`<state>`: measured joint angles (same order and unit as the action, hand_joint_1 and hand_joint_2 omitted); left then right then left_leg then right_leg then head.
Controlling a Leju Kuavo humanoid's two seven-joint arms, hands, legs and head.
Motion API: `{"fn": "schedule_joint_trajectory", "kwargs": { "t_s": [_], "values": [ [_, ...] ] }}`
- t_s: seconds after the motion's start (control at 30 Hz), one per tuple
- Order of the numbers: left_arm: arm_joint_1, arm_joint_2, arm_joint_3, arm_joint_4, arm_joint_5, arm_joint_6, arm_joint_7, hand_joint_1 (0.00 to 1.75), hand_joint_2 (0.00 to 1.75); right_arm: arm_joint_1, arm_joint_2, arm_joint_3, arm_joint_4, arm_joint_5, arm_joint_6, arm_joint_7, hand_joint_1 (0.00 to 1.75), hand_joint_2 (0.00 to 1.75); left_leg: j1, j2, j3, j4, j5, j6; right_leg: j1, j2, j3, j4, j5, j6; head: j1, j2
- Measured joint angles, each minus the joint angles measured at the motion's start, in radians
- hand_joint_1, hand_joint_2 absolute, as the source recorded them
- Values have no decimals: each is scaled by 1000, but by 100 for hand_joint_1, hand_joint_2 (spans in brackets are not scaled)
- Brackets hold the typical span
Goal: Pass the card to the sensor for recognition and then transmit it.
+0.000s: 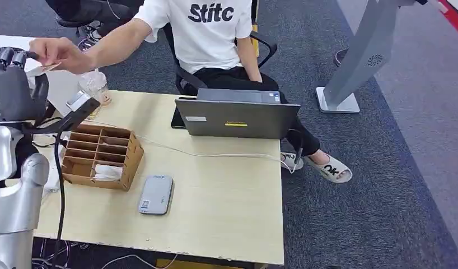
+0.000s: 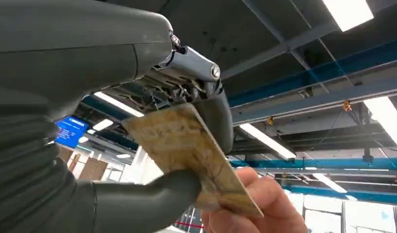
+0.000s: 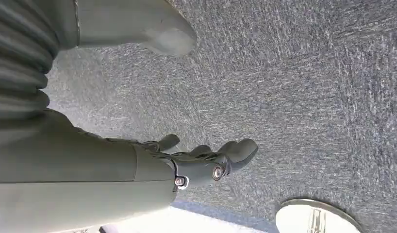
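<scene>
My left hand [image 1: 11,78] is raised at the far left, above the table's back corner. In the left wrist view a worn yellowish card [image 2: 191,155] sits between my thumb [image 2: 148,196] and a dark finger [image 2: 218,116]. A person's hand [image 1: 59,55] reaches over from behind the table and holds the same card [image 1: 47,68] by its far end. The grey card sensor [image 1: 156,194] lies flat on the wooden table [image 1: 227,202], well below and to the right of my left hand. My right hand [image 3: 196,165] hangs over grey carpet, fingers apart, holding nothing.
A cardboard divider box [image 1: 101,157] stands between my left arm and the sensor. A grey laptop [image 1: 237,117] sits at the table's back edge in front of the seated person, with a white cable [image 1: 215,154] running across. A plastic cup [image 1: 95,87] stands at the back left.
</scene>
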<state>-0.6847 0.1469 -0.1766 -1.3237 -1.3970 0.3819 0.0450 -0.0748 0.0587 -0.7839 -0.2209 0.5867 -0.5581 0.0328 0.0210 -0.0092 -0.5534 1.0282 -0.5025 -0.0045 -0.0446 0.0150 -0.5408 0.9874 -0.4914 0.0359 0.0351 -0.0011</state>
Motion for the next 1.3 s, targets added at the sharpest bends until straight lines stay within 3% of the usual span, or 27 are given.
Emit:
{"fn": "schedule_joint_trajectory", "kwargs": {
  "t_s": [0.5, 1.0, 1.3],
  "values": [
    [13, 5, -21, 19, 0, 11, -25, 175, 175, 0, 8, 0, 2, 13, 3, 1, 0, 175, 0, 0, 0, 0, 0, 0, 0, 0, 0, 0, 0, 0, 0, 0],
    [136, -43, -197, 26, -22, -50, -26, 175, 175, 0, 22, -6, 2, 31, 3, 0, 0, 175, 0, 0, -1, 0, 0, 0, 0, 0, -1, 0, 0, 0, 0, 0],
    [212, -77, -264, 59, 53, -119, -43, 175, 175, 0, 26, -17, 2, 35, 3, 0, 0, 175, 0, 0, -1, 0, 0, 0, 0, 0, -1, 0, 0, 0, 0, 0]
  ]
}}
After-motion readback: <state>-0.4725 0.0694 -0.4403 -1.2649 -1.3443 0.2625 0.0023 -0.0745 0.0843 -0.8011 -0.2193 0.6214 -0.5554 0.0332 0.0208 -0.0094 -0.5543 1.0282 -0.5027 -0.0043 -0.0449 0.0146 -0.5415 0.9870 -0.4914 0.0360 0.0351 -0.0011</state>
